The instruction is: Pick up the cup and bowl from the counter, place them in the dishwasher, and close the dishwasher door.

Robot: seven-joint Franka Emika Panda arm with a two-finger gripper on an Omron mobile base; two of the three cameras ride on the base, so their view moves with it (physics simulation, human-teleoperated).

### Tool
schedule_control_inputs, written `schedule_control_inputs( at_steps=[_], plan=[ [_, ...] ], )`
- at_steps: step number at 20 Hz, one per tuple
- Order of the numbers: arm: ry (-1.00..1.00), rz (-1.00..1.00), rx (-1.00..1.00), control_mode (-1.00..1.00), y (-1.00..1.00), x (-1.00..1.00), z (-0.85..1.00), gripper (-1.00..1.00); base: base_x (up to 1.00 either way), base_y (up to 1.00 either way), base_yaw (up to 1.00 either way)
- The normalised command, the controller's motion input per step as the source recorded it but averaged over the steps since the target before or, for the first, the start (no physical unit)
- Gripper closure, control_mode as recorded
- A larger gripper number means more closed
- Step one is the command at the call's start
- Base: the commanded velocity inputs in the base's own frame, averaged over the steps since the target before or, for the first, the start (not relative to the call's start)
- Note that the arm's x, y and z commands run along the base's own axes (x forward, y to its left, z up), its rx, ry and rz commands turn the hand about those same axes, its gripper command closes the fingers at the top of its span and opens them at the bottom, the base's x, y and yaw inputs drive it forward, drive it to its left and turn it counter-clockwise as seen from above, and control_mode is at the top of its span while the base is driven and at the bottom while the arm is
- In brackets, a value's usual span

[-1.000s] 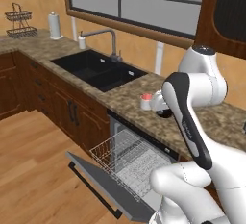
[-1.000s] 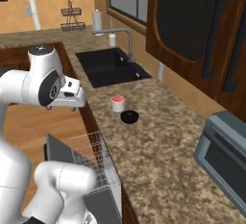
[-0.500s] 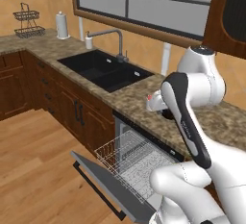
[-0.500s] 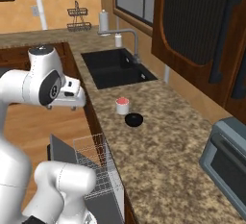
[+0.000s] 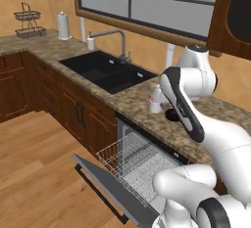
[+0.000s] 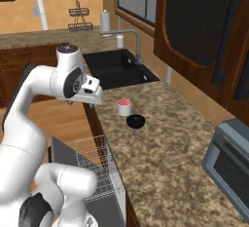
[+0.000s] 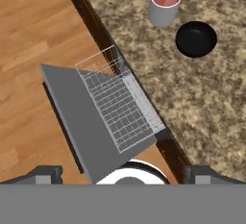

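Nearest, the flat grey dishwasher door (image 7: 72, 117) lies dropped open, white wire rack (image 7: 122, 105) exposed for loading. The end effector (image 6: 92, 97) hovers fully open, empty. Beyond the rack, on the brown-speckled granite tabletop (image 7: 211, 103), the white pink-lined cup (image 7: 164, 5) stands just beside the shallow black bowl (image 7: 196, 39).

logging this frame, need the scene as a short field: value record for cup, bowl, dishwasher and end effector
cup: cup upright on the counter, pink-red inside, beside the bowl
bowl: black bowl on the counter, apart from the cup
dishwasher: dishwasher door folded down, white wire rack pulled out, nothing in it
end effector: end effector open, holding nothing, above the open dishwasher door
done: nothing loaded yet
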Motion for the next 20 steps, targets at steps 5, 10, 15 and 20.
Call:
schedule_control_inputs(
  at_steps=[5,10,15,20],
  plan=[
    [0.01,-0.10,0.00,-1.00,-0.04,0.69,-0.33,-1.00,0.00,0.00,0.00],
    [0.08,0.21,0.00,-1.00,-0.13,0.79,-0.36,-1.00,0.00,0.00,0.00],
    [0.00,0.06,-0.04,-1.00,-0.01,0.71,-0.15,-1.00,0.00,0.00,0.00],
    [0.01,0.08,-0.05,-1.00,-0.01,0.64,-0.32,-1.00,0.00,0.00,0.00]
  ],
)
